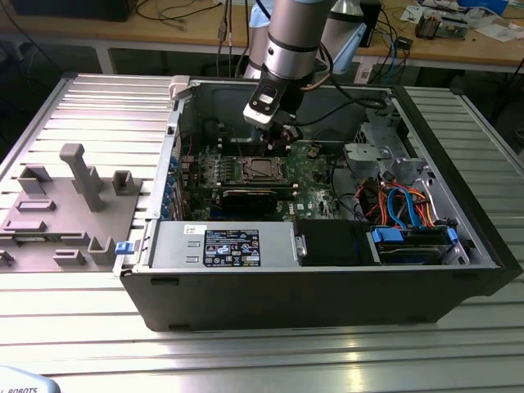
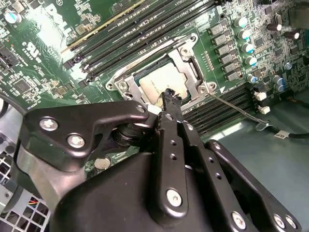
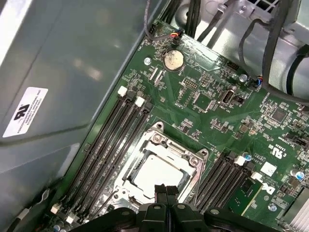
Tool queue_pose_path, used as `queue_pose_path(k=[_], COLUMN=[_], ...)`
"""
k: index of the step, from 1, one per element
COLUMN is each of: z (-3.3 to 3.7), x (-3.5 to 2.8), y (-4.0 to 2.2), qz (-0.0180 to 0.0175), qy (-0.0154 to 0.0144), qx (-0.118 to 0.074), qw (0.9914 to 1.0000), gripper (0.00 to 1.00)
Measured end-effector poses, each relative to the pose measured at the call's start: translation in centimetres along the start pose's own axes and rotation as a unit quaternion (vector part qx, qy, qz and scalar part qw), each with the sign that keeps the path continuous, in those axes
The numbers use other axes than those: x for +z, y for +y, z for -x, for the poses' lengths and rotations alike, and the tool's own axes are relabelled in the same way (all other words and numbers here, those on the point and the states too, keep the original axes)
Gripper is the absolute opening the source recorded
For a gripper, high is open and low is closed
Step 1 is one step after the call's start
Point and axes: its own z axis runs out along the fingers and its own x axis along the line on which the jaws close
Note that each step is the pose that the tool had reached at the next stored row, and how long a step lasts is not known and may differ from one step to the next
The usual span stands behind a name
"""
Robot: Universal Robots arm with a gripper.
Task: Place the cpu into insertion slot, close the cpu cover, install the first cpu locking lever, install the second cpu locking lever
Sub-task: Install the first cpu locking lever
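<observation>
The cpu (image 2: 159,81) lies flat in the insertion slot (image 2: 190,60), its silver-grey top showing through the window of the cpu cover (image 2: 126,76), which lies down over it. In the first wrist view the cpu (image 3: 157,175) sits inside the silver cover frame (image 3: 166,147). My gripper (image 2: 168,94) hangs just above the socket's edge, fingers pressed together and holding nothing; its fingertips (image 3: 161,189) show close to the cpu. A thin metal lever rod (image 2: 236,109) runs out from a socket corner across the memory slots. In the exterior view my gripper (image 1: 284,137) hovers above the socket (image 1: 260,169).
Long black memory slots (image 3: 113,140) flank the socket on both sides. The open computer case (image 1: 327,278) has steel walls around the board and a drive bay with blue and orange cables (image 1: 405,209) at the exterior view's right. A grey fixture block (image 1: 70,205) stands outside.
</observation>
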Motion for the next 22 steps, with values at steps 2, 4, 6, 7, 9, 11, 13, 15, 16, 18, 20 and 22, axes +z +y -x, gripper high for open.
queue_pose_path(k=[2,4,6,7,9,11,13,15,16,18,20,22], z=[0.0,0.0,0.0,0.0,0.0,0.0,0.0,0.0,0.0,0.0,0.0,0.0], x=[0.0,0.0,0.0,0.0,0.0,0.0,0.0,0.0,0.0,0.0,0.0,0.0], y=[0.0,0.0,0.0,0.0,0.0,0.0,0.0,0.0,0.0,0.0,0.0,0.0], qz=[-0.0011,-0.0014,-0.0018,-0.0019,-0.0022,-0.0025,-0.0028,-0.0031,-0.0032,-0.0038,-0.0041,-0.0044], qy=[-0.001,-0.0013,-0.0016,-0.0017,-0.002,-0.0023,-0.0026,-0.0028,-0.003,-0.0035,-0.0038,-0.0041], qx=[-0.016,-0.021,-0.025,-0.027,-0.032,-0.036,-0.04,-0.045,-0.047,-0.055,-0.06,-0.065], qw=[0.99987,0.99978,0.99968,0.99962,0.99949,0.99934,0.99917,0.99899,0.99887,0.9985,0.99818,0.99788], gripper=[0.11,0.11,0.11,0.11,0.11,0.11,0.11,0.11,0.11,0.11,0.11,0.11])
